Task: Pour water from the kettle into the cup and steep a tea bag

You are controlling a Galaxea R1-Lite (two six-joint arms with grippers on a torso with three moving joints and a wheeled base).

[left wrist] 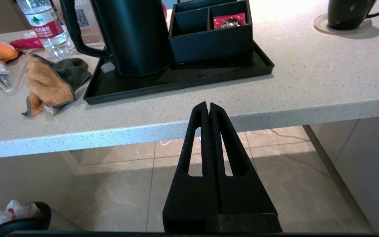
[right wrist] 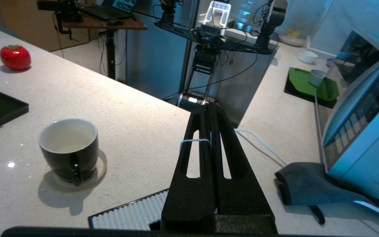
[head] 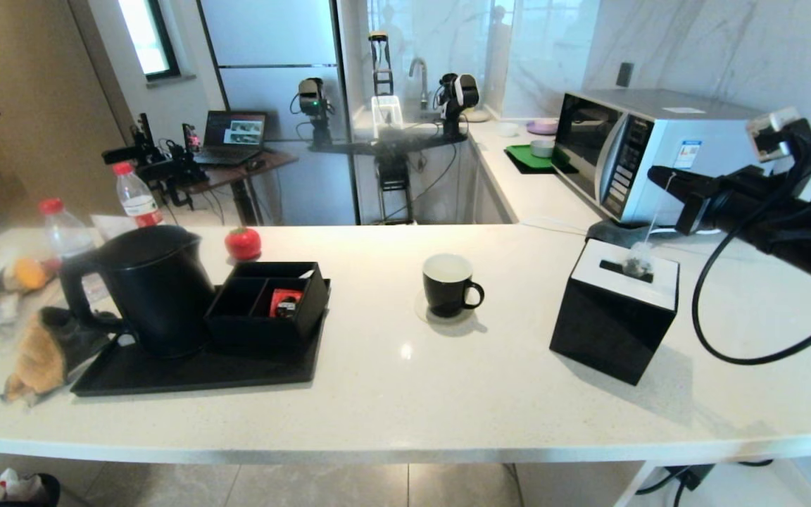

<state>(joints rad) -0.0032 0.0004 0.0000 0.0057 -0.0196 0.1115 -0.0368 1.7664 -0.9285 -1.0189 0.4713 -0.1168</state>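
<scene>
While it hangs from the right claw (head: 659,176), whose fingers are pressed together on the thin string (right wrist: 194,141), the tea bag (head: 636,265) dangles just over the tissue box (head: 617,310); it looks feather-light, limp and tearable, so the string is the safe hold. Further left, the cup (head: 450,284) sits on the worktop (head: 405,394). Beyond, the kettle (head: 148,285) is probably heavy, best taken by its loop handle. The left claw (left wrist: 208,106) is closed and empty above and just outside the near worktop edge. Only "WIFI" reads, on a card (left wrist: 83,16) behind the kettle
</scene>
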